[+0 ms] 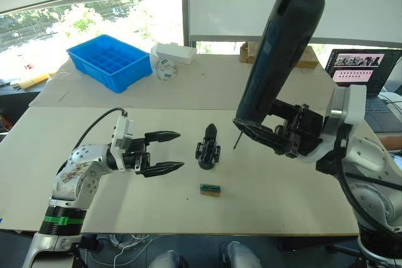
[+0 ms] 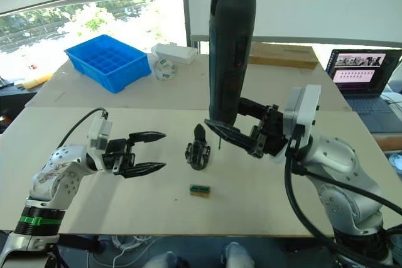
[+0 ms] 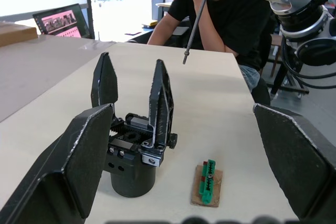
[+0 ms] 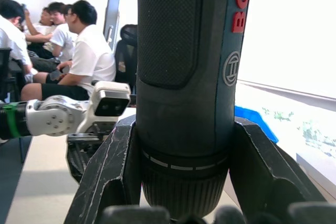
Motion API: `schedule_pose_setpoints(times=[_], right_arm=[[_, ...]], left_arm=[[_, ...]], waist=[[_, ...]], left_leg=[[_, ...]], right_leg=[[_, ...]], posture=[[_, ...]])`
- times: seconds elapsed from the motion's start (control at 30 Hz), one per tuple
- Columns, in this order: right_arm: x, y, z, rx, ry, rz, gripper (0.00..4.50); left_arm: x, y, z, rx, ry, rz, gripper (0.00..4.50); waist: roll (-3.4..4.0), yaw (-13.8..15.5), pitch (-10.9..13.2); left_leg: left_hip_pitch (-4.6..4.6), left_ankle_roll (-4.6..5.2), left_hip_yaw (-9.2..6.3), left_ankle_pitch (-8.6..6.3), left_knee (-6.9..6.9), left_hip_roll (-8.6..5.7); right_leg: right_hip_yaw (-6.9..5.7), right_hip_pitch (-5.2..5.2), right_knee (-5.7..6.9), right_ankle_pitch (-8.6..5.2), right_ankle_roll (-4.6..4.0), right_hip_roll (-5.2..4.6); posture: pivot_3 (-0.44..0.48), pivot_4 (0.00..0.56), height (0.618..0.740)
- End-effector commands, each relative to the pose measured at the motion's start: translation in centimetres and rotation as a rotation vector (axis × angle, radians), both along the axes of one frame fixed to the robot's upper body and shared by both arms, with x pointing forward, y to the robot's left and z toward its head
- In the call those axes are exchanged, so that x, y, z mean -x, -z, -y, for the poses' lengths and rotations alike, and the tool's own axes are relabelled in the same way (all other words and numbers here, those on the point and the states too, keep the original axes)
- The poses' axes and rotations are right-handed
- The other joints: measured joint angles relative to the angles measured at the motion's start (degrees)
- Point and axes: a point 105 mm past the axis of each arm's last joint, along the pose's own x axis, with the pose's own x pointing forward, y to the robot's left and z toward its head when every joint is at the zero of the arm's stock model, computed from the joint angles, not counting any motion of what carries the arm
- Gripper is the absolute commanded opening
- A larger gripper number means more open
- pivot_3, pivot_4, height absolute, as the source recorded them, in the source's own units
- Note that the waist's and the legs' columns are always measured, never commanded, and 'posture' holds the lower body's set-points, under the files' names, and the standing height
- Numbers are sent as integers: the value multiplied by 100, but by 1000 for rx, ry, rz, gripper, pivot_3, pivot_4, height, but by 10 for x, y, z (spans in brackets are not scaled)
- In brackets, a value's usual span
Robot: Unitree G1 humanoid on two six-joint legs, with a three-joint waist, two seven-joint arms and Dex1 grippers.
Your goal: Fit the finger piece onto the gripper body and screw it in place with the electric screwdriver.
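Right gripper (image 2: 242,131), clamped on the upright electric screwdriver (image 2: 230,54), should lower its bit squarely onto the gripper body (image 2: 198,149) mid-tabletop, while the left gripper (image 2: 148,152) waits wide open.

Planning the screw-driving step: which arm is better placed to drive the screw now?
Probably the right. Its pincer grips the electric screwdriver, upright, bit tip hanging close beside the gripper body. The left pincer is open and empty, level with the body, better suited to steadying it.
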Motion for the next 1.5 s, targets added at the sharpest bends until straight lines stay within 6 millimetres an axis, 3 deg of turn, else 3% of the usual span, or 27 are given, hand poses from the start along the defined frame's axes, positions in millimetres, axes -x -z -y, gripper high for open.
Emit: schedule_pose_setpoints(times=[0.03,0.43,0.87,1.5], right_arm=[[-1,-19,-4,-41,-3,69,1911],[-17,-22,-26,-62,-58,76,1911],[-30,-9,-58,-30,-103,1,1911],[-44,15,-72,63,-116,-74,1911]], left_arm=[[-7,-10,3,9,-36,39,4500],[-15,10,2,-13,-116,36,4500],[-14,33,-1,-54,-162,7,4500],[-15,45,9,-93,-139,4,4500]], waist=[[0,0,0],[1,-5,1],[2,-13,2],[3,-17,2]], left_leg=[[1,-1,0,0,1,0],[1,-4,3,2,-2,0],[-1,-7,6,3,-3,1],[-3,-8,5,3,-3,2]], right_leg=[[0,0,1,0,0,1],[-10,-2,3,0,0,2],[-12,-6,10,0,-1,-1],[-18,-8,10,0,-1,-1]], posture=[[0,150,740],[0,150,740],[0,150,740],[0,150,740]])
